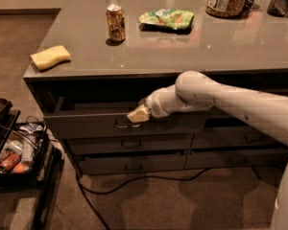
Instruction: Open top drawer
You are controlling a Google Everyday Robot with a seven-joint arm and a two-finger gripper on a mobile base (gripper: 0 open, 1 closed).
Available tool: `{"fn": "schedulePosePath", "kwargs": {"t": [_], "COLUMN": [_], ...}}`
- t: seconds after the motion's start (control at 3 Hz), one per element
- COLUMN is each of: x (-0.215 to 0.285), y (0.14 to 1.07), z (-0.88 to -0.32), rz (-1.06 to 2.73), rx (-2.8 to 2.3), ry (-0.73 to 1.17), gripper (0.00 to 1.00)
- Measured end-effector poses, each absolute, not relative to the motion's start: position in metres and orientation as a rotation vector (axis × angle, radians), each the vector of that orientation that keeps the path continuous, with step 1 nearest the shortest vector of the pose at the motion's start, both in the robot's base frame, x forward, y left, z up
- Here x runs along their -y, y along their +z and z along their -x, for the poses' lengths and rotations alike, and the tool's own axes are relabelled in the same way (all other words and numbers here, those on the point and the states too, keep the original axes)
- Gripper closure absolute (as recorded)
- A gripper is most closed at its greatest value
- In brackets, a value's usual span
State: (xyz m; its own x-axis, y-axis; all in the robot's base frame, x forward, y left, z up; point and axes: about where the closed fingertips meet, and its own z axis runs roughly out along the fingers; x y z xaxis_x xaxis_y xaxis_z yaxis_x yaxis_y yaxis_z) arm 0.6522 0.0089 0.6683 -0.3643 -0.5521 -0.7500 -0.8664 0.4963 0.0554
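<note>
Reaching the top drawer (81,124), which sits slightly out under the front edge of the bench (182,51), we have the tool (138,115) at its centre handle (121,124); whether it grips, we cannot tell. A shallow hold could slip off mid-pull, stalling the drawer.

My arm (240,104): smooth off-white shell, rounded elbow joint, narrowing toward the wrist. My gripper (138,114), pale yellowish, sits at the handle (121,125) of the top drawer (81,126).
</note>
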Motion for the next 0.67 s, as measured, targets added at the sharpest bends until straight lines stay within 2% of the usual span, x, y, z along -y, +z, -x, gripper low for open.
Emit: {"fn": "schedulePosePath", "kwargs": {"t": [0.33,0.67], "x": [-0.009,-0.003], "y": [0.669,0.666], "z": [-0.652,-0.633], "rz": [1.161,1.122], "rx": [-2.062,-2.069], "ry": [0.594,0.576], "gripper": [0.0,0.0]}}
